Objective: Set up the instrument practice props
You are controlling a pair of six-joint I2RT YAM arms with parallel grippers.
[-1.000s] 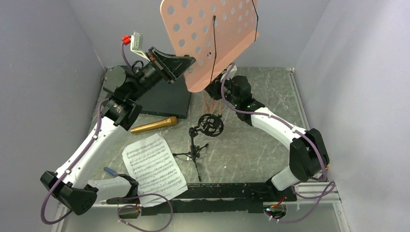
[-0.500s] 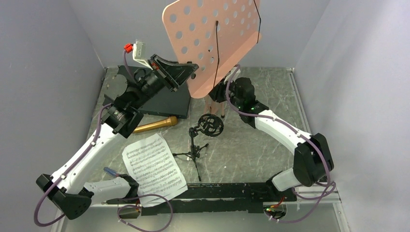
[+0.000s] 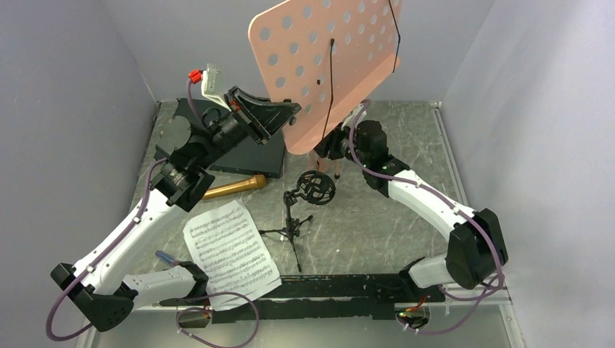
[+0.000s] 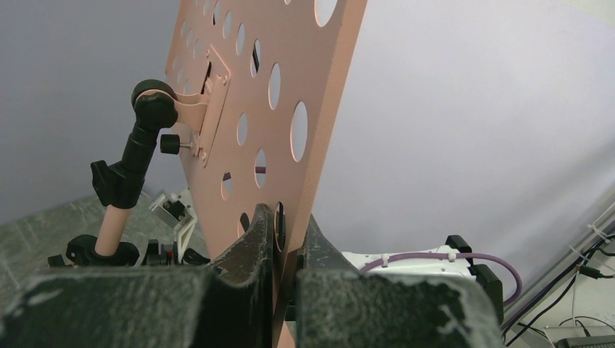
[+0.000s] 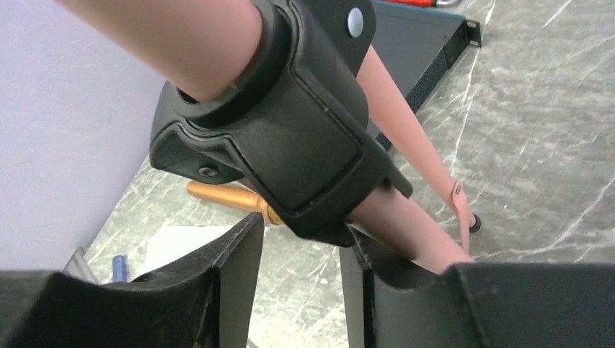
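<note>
the left claw (image 4: 286,221) pinches the left side edge of the pink music stand (image 3: 326,65), at the upper middle, to hold it up. the right claw (image 5: 301,235) seems spread around its black collar (image 5: 283,138), so the pole can stand on the desk (image 3: 377,217).

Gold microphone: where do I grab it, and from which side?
Grip the gold microphone mid-handle, coming straight down from above with fingers across its length. It lies flat on the table, the black box close behind it, so a side approach looks cramped.
</note>
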